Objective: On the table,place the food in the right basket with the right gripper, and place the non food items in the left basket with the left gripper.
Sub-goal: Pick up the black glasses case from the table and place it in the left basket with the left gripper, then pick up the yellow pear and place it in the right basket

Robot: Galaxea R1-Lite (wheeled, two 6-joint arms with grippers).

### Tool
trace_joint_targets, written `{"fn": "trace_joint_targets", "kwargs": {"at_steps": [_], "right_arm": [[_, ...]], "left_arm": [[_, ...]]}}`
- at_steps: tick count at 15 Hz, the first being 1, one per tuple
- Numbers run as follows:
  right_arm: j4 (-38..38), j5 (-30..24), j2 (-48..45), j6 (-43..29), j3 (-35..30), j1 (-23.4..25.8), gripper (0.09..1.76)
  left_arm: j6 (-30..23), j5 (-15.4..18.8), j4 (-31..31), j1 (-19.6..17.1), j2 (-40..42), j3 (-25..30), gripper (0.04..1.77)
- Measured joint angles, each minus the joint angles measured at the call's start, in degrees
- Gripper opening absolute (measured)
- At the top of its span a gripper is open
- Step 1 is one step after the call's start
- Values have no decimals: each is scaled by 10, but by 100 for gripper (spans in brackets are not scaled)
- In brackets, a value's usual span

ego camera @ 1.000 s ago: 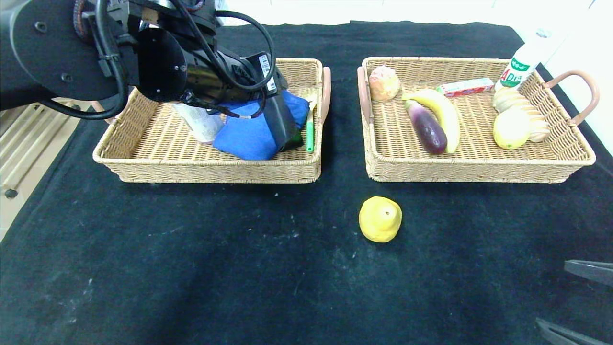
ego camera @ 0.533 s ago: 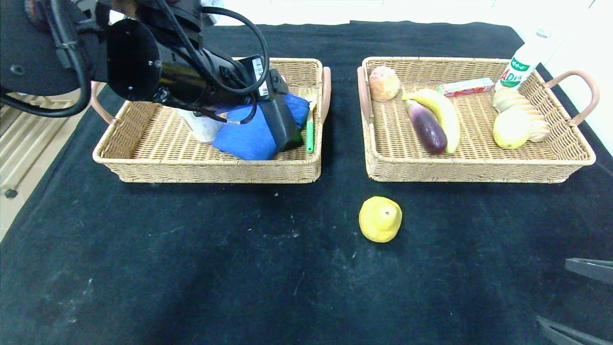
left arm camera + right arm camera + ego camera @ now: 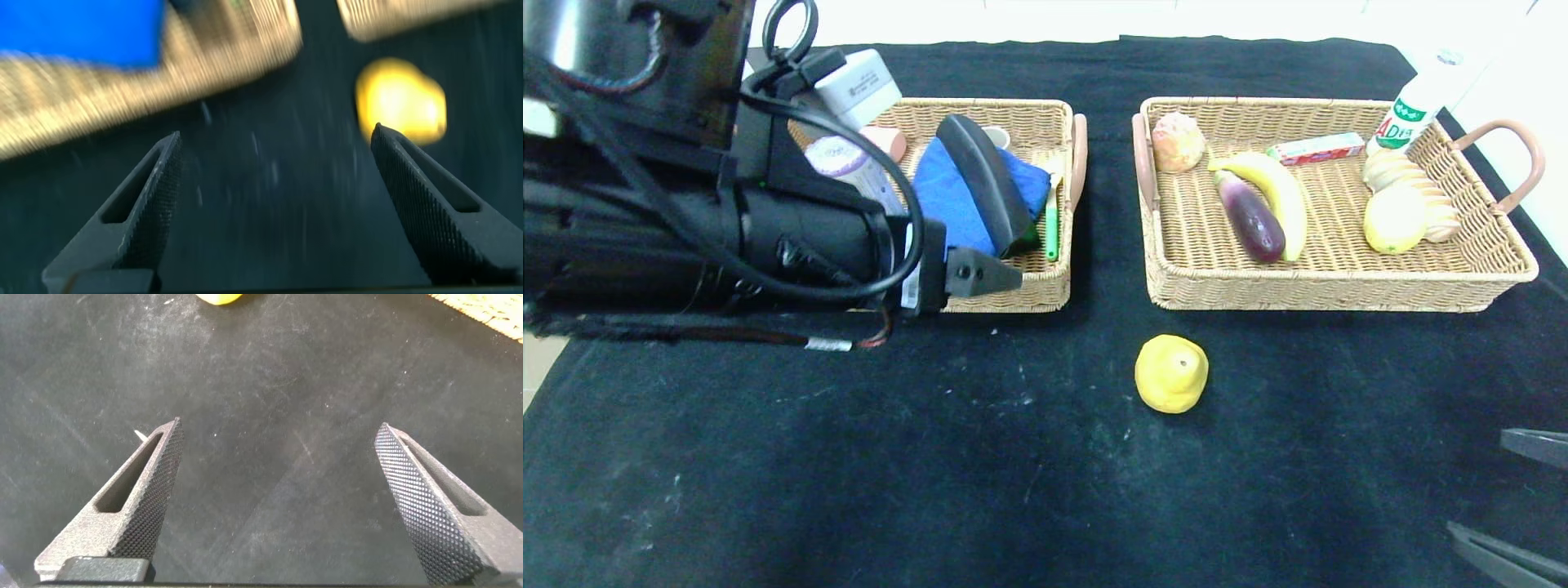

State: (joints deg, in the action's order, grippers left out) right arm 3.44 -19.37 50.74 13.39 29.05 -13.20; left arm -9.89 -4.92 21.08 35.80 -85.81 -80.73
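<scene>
hidden: left arm covers much of left basket
left gripper: wide open, empty
yellow fruit: on surface, ahead of it, apart
right gripper: wide open, empty

Head view is looking evenly lit and sharp; the far edge and right side beyond the table are blowing out to white. The white bottle is nearly washing out against that glare. Shadows under the right basket and yellow fruit are staying soft. Left wrist view is smearing badly with motion blur; the left basket weave is streaking. Right wrist view is staying crisp, the cloth's specks showing clearly.
</scene>
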Motion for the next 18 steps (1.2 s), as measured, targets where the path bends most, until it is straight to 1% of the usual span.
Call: {"fn": "trace_joint_targets", "kwargs": {"at_steps": [2, 3, 5, 7, 10, 11, 12, 14, 15, 16, 17, 18], "right_arm": [[-1, 3, 8, -2, 10, 0, 171], [-1, 11, 13, -9, 18, 1, 171], [-2, 34, 27, -28, 30, 0, 171], [-2, 48, 39, -31, 43, -3, 171], [-5, 58, 48, -31, 57, -16, 171], [-5, 74, 51, -31, 61, -25, 171], [-6, 102, 57, -32, 67, -39, 171], [-6, 182, 74, -48, 86, -91, 171], [-7, 232, 86, -68, 99, -128, 171], [-7, 303, 106, -96, 117, -172, 171], [-10, 357, 129, -120, 139, -211, 171], [-23, 397, 155, -143, 167, -244, 171]], "left_arm": [[36, 41, -27, 2, 49, 91, 167], [55, 53, -53, 2, 70, 137, 168], [91, 77, -127, 2, 106, 231, 168], [111, 103, -209, 2, 133, 309, 169], [144, 113, -300, 1, 160, 409, 170], [149, 114, -333, 1, 167, 440, 170], [152, 115, -364, 0, 172, 464, 170], [154, 118, -383, -11, 178, 485, 170], [154, 118, -383, -15, 181, 490, 170], [156, 120, -383, -17, 183, 493, 170], [156, 120, -383, -17, 186, 494, 170], [155, 120, -384, -19, 187, 494, 170]]}}
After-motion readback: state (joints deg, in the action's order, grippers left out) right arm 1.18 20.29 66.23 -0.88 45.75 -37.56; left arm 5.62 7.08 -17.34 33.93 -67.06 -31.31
